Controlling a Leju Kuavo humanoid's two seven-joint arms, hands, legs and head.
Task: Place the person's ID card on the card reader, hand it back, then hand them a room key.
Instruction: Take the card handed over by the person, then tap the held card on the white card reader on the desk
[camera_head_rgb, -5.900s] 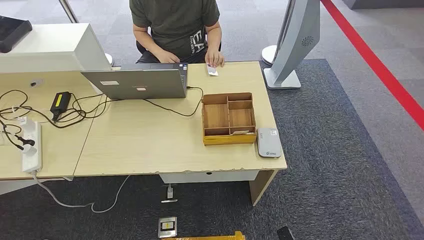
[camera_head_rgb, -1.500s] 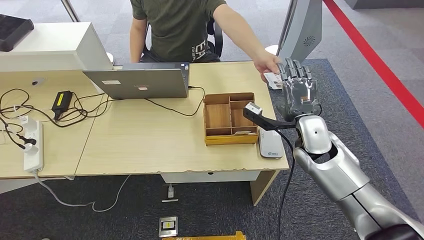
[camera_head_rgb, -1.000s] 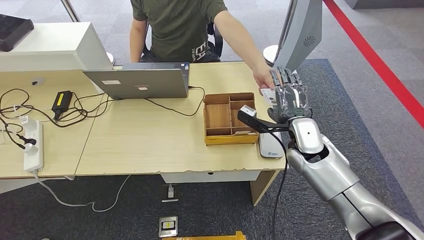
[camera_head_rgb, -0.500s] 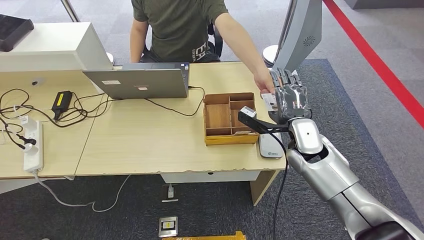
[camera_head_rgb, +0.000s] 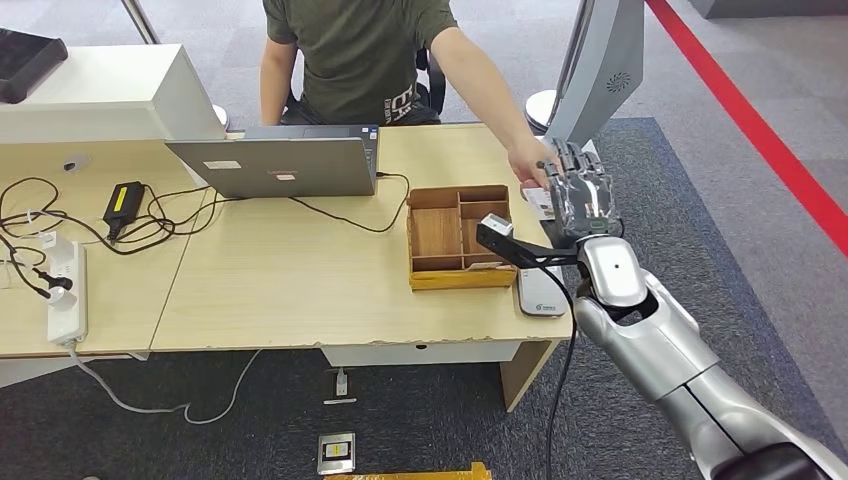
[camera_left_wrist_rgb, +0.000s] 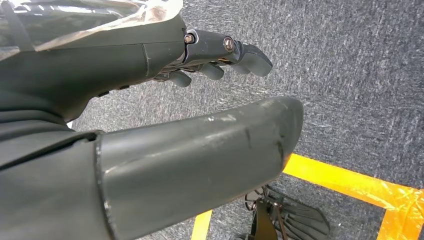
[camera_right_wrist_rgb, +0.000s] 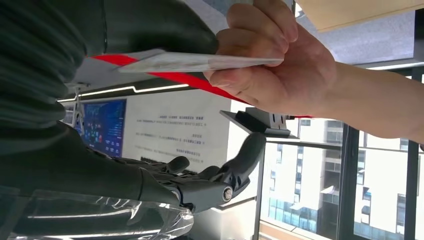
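Zero steps done: ID card (camera_right_wrist_rgb: 200, 62) is held out by the person's hand (camera_right_wrist_rgb: 272, 60) at the open-fingered right hand (camera_head_rgb: 580, 195), not yet gripped; reader (camera_head_rgb: 540, 291), handback, key remain; left hand (camera_left_wrist_rgb: 150, 125) holds nothing.

Matt pale wood-grain desk (camera_head_rgb: 300, 280), brown wooden tray (camera_head_rgb: 459, 276), glossy silver metal arm (camera_head_rgb: 660, 350), rough grey carpet (camera_head_rgb: 680, 220)

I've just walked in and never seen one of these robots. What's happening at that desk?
A seated person is holding out an ID card over the desk's far right corner. The robot's right hand is raised beside it, fingers apart, not yet gripping it. The card reader waits beside the wooden tray.
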